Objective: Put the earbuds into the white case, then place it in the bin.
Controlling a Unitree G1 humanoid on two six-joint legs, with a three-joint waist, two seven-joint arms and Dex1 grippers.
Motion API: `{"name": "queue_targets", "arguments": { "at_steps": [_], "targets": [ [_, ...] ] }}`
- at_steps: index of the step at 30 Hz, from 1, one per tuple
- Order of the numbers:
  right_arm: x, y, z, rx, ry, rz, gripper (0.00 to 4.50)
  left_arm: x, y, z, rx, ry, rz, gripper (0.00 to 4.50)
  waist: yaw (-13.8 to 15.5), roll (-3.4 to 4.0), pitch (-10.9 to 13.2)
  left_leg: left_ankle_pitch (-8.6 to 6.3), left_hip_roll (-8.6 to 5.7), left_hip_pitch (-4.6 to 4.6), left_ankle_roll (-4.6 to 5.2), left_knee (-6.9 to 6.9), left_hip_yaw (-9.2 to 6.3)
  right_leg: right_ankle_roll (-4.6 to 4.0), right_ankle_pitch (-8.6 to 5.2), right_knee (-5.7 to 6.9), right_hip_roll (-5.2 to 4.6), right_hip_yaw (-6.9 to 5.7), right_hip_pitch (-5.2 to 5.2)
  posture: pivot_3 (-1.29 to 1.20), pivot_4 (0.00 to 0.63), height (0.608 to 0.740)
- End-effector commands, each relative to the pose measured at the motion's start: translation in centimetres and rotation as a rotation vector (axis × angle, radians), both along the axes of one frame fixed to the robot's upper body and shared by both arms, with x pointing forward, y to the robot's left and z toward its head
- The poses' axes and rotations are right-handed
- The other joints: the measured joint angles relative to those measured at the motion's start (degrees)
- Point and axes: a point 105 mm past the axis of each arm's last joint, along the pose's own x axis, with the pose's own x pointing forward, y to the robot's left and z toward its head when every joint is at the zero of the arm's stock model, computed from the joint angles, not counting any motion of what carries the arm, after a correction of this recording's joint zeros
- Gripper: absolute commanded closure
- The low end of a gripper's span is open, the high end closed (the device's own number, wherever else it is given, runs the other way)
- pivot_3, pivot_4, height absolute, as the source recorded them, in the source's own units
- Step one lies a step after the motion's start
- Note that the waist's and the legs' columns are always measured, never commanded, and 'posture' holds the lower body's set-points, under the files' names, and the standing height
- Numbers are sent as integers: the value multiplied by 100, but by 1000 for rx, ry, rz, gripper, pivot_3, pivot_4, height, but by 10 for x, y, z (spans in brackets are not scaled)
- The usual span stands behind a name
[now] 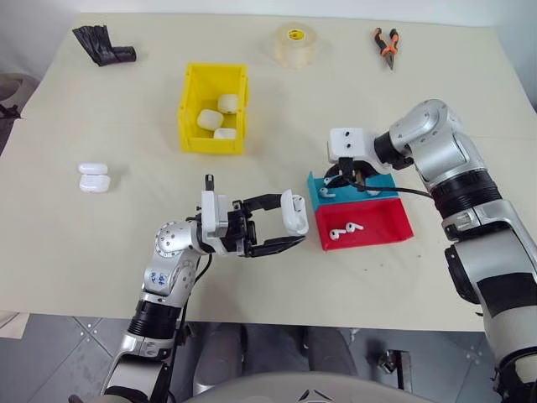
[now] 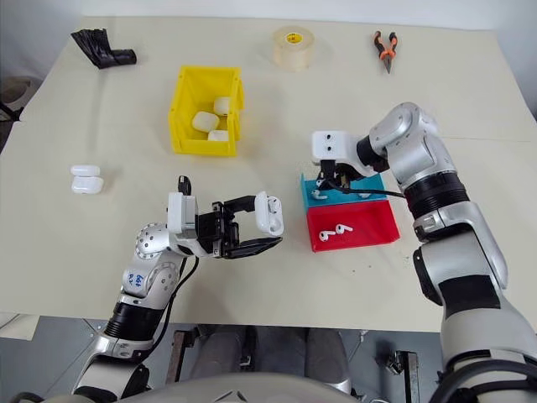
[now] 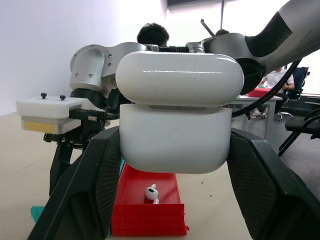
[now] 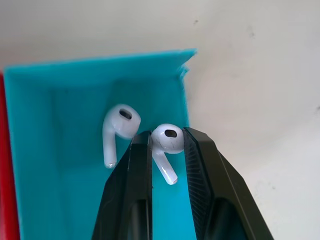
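Left gripper (image 1: 285,227) sits closest, at 6 o'clock on the table, fingers clamped on the white case (image 1: 294,211) — lid flipped up, held in the air beside the red tray (image 1: 362,225). Two earbuds lie in that red tray. Right gripper (image 4: 167,150) is down in the blue tray (image 4: 60,150) at 3 o'clock, fingers pinched on a third earbud (image 4: 166,145) by its head; a fourth earbud (image 4: 116,131) lies just beside it, not touching the fingers as far as I can tell. Yellow bin (image 1: 191,105) at 11 o'clock already has three white cases in it.

Risks: grip is on the rounded glossy head — bud could squirt out or rotate on lift. Stem orientation may then miss the case socket. Case is pinched only at its sides, so insertion force could twist it.
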Motion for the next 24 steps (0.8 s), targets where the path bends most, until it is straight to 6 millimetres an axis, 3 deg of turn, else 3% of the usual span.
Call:
{"name": "queue_targets", "arguments": {
  "at_steps": [1,8,11,16,24],
  "targets": [
    [-16,-7,39,176,-59,11,3948,-4,0,10,-27,-38,-25,1722,18,0,0,0,-1,-3,0,0,-1,0,0,-2,-1,-2,0,0,150,740],
    [-49,-36,58,552,-73,-104,3948,3,-5,15,-46,-37,-56,1722,69,0,0,-1,-1,-3,2,-1,4,0,0,-6,-1,-10,6,0,150,740],
    [-69,-39,65,721,-66,-106,3948,3,-7,15,-41,-26,-87,1722,84,0,0,-1,-1,-1,2,0,9,0,0,-3,-1,-7,5,0,150,740],
    [-113,-18,77,1112,113,-90,3948,8,-10,18,-44,-22,-113,1722,120,0,0,-1,2,2,1,-1,1,0,0,0,1,-6,6,0,150,740],
    [-159,22,73,1324,347,-20,3948,7,-14,21,-52,-23,-136,1722,149,0,0,-1,-1,4,2,-2,-7,0,0,0,1,2,5,0,150,740]
  ]
}}
